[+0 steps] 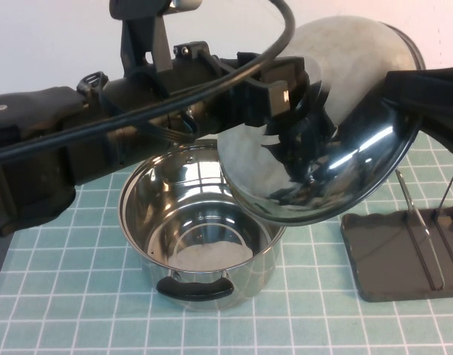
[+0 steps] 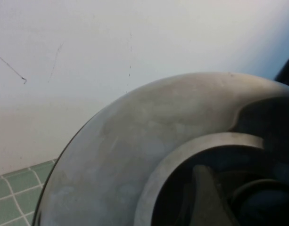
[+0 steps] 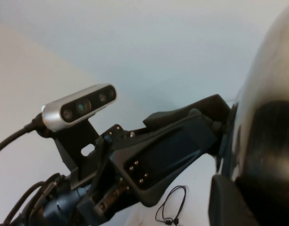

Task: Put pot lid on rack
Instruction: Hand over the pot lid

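The left gripper (image 1: pixel 304 137) held the round shiny steel pot lid (image 1: pixel 337 96) tilted in the air above the steel pot (image 1: pixel 200 229), between it and the dark grey wire rack (image 1: pixel 403 255) by the counter's right edge, probably to slot it edgewise. The right gripper (image 1: pixel 426 85) was beside the lid's rim; its grip was unclear.

1. I see the pot lid (image 1: pixel 337 140) held tilted in the air at centre-right of the high view, overhanging the open pot's (image 1: pixel 202 225) right rim. Straight-down access there is blocked.
2. Left gripper (image 1: pixel 300 111) reaches across from frame left to the lid's middle; its arm bars the whole upper-left band.
3. Right gripper (image 1: pixel 426 92) enters from the right edge, against the lid's rim, above the rack (image 1: pixel 392 259).
4. Rack's wire dividers (image 1: pixel 426 237) stand upright; slots between them look open.
5. Free mat: lower left, and between pot and rack.
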Controlling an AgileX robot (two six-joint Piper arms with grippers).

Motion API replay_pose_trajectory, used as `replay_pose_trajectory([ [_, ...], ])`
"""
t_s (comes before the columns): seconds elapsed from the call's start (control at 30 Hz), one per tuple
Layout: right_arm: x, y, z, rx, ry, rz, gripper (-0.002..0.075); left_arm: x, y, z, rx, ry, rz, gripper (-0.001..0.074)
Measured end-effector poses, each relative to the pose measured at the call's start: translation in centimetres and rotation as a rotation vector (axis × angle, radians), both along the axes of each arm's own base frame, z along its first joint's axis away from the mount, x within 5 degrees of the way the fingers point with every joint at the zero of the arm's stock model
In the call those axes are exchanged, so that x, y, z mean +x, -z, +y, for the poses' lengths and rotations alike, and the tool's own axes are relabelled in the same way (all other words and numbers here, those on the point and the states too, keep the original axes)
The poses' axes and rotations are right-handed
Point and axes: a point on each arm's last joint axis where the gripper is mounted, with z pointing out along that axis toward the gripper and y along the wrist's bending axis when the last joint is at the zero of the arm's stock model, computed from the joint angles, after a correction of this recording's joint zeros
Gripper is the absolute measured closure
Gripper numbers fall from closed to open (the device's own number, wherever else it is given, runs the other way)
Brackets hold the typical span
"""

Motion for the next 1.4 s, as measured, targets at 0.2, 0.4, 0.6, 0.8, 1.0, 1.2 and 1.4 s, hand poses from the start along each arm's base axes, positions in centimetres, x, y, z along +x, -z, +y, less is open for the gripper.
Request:
replay_pose_trajectory([
  [0.2, 0.0, 0.0, 0.0, -0.008, 0.0, -0.017, 0.0517, 0.04, 0.04, -0.02, -0.003, -0.001, 0.005, 0.0416],
  [0.4, -0.05, -0.02, 0.03, -0.012, -0.007, -0.028, 0.0517, 0.06, -0.04, -0.01, 0.019, 0.0, -0.027, 0.0414],
  [0.6, -0.05, -0.01, 0.03, -0.019, -0.008, -0.04, 0.0518, 0.05, -0.1, -0.02, 0.057, 0.008, -0.079, 0.0414],
  [0.8, -0.11, -0.02, 0.06, -0.022, -0.015, -0.049, 0.0519, -0.06, -0.15, -0.09, 0.062, 0.033, -0.095, 0.0414],
  [1.0, -0.11, -0.02, 0.06, -0.028, -0.015, -0.06, 0.0521, -0.07, -0.16, -0.08, 0.066, 0.037, -0.101, 0.0414],
  [1.2, -0.14, -0.02, 0.07, -0.04, -0.019, -0.085, 0.0532, -0.04, -0.14, -0.06, 0.08, 0.035, -0.113, 0.0384],
  [1.4, 0.06, 0.3, 0.03, -0.105, -0.005, -0.12, 0.0683, -0.11, -0.05, -0.2, 0.093, 0.052, -0.127, 0.0256],
])
